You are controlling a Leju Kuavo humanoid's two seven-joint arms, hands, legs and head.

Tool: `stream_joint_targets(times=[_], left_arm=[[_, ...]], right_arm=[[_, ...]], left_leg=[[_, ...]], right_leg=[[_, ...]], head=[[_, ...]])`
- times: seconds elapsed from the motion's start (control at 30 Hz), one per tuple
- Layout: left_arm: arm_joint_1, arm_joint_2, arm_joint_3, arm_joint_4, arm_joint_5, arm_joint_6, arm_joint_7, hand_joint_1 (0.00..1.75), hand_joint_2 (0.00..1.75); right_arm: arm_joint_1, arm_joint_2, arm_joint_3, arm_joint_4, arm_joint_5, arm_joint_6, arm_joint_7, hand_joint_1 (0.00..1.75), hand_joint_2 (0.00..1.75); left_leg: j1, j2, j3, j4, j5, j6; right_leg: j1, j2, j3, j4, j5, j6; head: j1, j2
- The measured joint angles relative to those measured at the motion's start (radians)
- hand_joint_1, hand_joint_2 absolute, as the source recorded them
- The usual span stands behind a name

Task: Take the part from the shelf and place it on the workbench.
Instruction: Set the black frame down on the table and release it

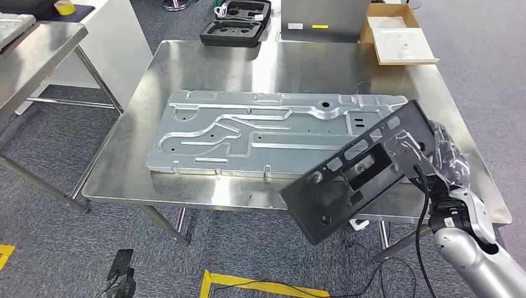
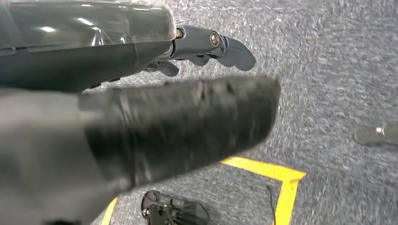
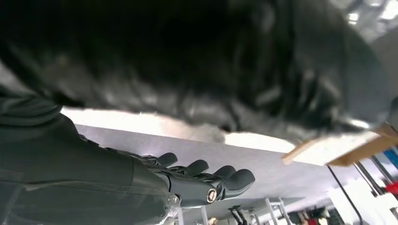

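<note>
One black plate, flat with many cut-outs, is held by the right hand at its far end. It is tilted, the free end hanging low past the near edge of the workbench, not yet resting on the top. A large silver sheet panel already lies across the middle of the workbench.

Right hand: fingers clamped on the plate's upper end, judged from the head view; the right wrist view shows dark fingers extended side by side under a blurred dark mass.

Left hand: hangs over the carpet, fingers loosely curled; they hold nothing.

Handling, judged: stiff, no sag along its length. Probably fairly heavy for a one-end hold, so it levers on the wrist. Smooth surface, may slip. Cut-out edges or the rim give the best hold. Not fragile, but could scratch the panel.
</note>
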Motion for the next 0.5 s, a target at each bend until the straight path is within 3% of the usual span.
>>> stream_joint_targets(times=[0.07, 0.13, 0.2, 0.27, 0.33, 0.4, 0.43, 0.47, 0.5], left_arm=[[-0.001, 0.0, 0.0, 0.0, 0.001, 0.01, 0.0, 0.0, 0.0], [-0.002, 0.001, 0.0, 0.0, 0.004, 0.016, 0.0, 0.0, 0.0], [0.0, 0.0, 0.0, 0.0, 0.009, 0.02, 0.0, 0.0, 0.0], [0.001, 0.0, 0.0, 0.0, 0.01, 0.022, 0.001, 0.0, 0.0], [0.0, 0.0, 0.0, 0.0, 0.012, 0.026, 0.004, 0.0, 0.0], [0.0, -0.001, 0.0, 0.0, 0.017, 0.03, 0.009, 0.0, 0.0], [0.001, -0.001, 0.0, 0.0, 0.02, 0.032, 0.011, 0.0, 0.0], [0.001, -0.002, 0.0, 0.0, 0.022, 0.033, 0.013, 0.0, 0.0], [0.002, -0.002, 0.0, 0.0, 0.023, 0.034, 0.014, 0.0, 0.0]], right_arm=[[-0.002, 0.003, 0.0, -0.019, -0.017, -0.024, -0.002, 0.0, 0.0], [-0.005, 0.005, 0.0, -0.043, -0.044, -0.042, -0.005, 0.0, 0.0], [-0.007, 0.007, 0.0, -0.068, -0.07, -0.052, -0.006, 0.0, 0.0], [-0.007, 0.008, 0.0, -0.09, -0.09, -0.06, -0.007, 0.0, 0.0], [-0.006, 0.009, -0.001, -0.111, -0.11, -0.081, -0.01, 0.0, 0.0], [0.001, 0.012, -0.002, -0.133, -0.127, -0.116, -0.014, 0.0, 0.0], [0.007, 0.014, -0.002, -0.143, -0.133, -0.133, -0.015, 0.0, 0.0], [0.012, 0.016, -0.003, -0.155, -0.138, -0.147, -0.015, 0.0, 0.0], [0.016, 0.017, -0.004, -0.166, -0.141, -0.16, -0.013, 0.0, 0.0]], left_leg=[[0.0, 0.0, 0.076, -0.135, 0.053, 0.005], [-0.003, -0.001, 0.111, -0.206, 0.072, 0.014], [-0.006, -0.001, 0.108, -0.212, 0.078, 0.026], [-0.003, 0.001, 0.105, -0.221, 0.091, 0.042], [-0.001, 0.003, 0.097, -0.23, 0.106, 0.058], [-0.003, 0.003, 0.081, -0.229, 0.117, 0.065], [-0.004, 0.003, 0.071, -0.227, 0.123, 0.066], [-0.005, 0.003, 0.061, -0.224, 0.128, 0.065], [-0.005, 0.002, 0.051, -0.22, 0.133, 0.063]], right_leg=[[0.001, 0.0, -0.001, 0.002, 0.001, 0.003], [0.004, 0.001, -0.005, 0.003, 0.006, 0.012], [0.006, 0.002, -0.007, -0.001, 0.014, 0.025], [0.004, 0.003, -0.013, 0.011, -0.002, 0.035], [0.003, 0.005, -0.04, 0.091, -0.073, 0.038], [0.005, 0.007, -0.079, 0.216, -0.151, 0.041], [0.006, 0.007, -0.086, 0.255, -0.167, 0.042], [0.006, 0.007, -0.075, 0.258, -0.163, 0.042], [0.006, 0.007, -0.045, 0.222, -0.144, 0.041]], head=[[0.0, 0.0], [0.001, 0.0], [0.002, 0.0], [0.003, 0.0], [0.007, 0.0], [0.01, 0.0], [0.01, 0.0], [0.01, 0.0], [0.01, 0.0]])
